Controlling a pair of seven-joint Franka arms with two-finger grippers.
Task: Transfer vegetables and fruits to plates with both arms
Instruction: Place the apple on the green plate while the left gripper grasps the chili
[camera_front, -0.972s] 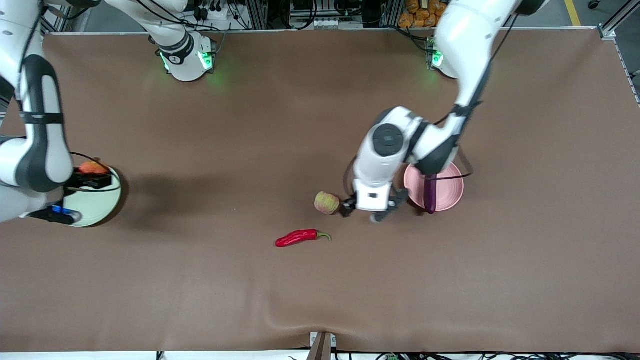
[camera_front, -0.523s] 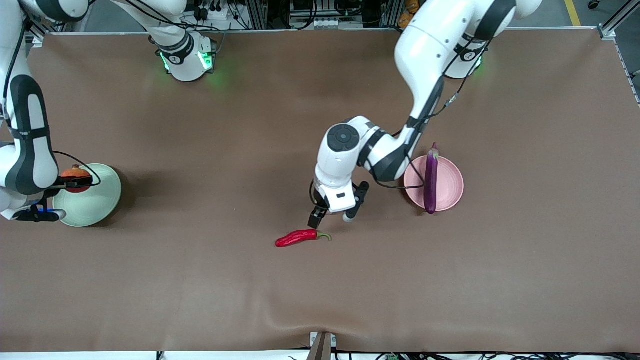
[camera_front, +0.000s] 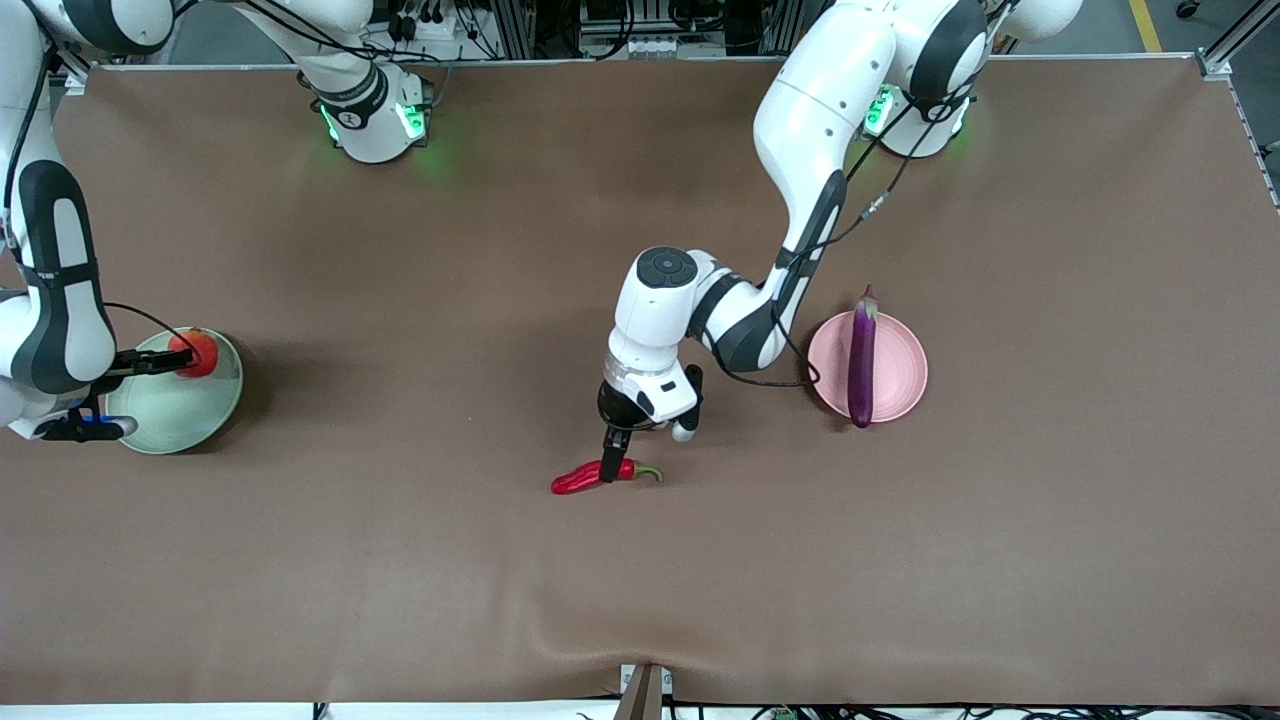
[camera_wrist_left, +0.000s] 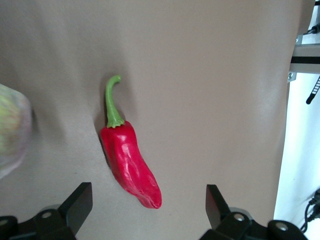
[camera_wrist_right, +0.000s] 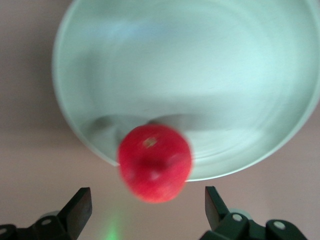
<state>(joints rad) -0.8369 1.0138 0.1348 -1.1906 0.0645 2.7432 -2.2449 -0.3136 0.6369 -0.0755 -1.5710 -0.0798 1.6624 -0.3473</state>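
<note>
The red chili pepper (camera_front: 597, 476) lies on the table; in the left wrist view it (camera_wrist_left: 131, 165) lies lengthwise between the fingertips. My left gripper (camera_front: 612, 452) (camera_wrist_left: 148, 201) is open just above it. The purple eggplant (camera_front: 860, 362) lies across the pink plate (camera_front: 900, 385). The pale fruit (camera_wrist_left: 10, 131) shows only at the edge of the left wrist view, beside the chili. The bright red fruit (camera_front: 198, 351) (camera_wrist_right: 155, 163) sits blurred at the rim of the green plate (camera_front: 180, 420) (camera_wrist_right: 200, 75). My right gripper (camera_front: 155, 362) (camera_wrist_right: 145, 209) is open beside it, holding nothing.
The brown table mat has a raised fold at its edge nearest the front camera (camera_front: 640, 655). The left arm's white forearm (camera_front: 745, 315) hangs over the table beside the pink plate. The right arm's elbow (camera_front: 50, 320) stands over the table edge beside the green plate.
My left gripper moved from beside the pink plate, past the pale fruit, down over the chili. My right gripper opened and let go of the red fruit, which now sits on the green plate.
</note>
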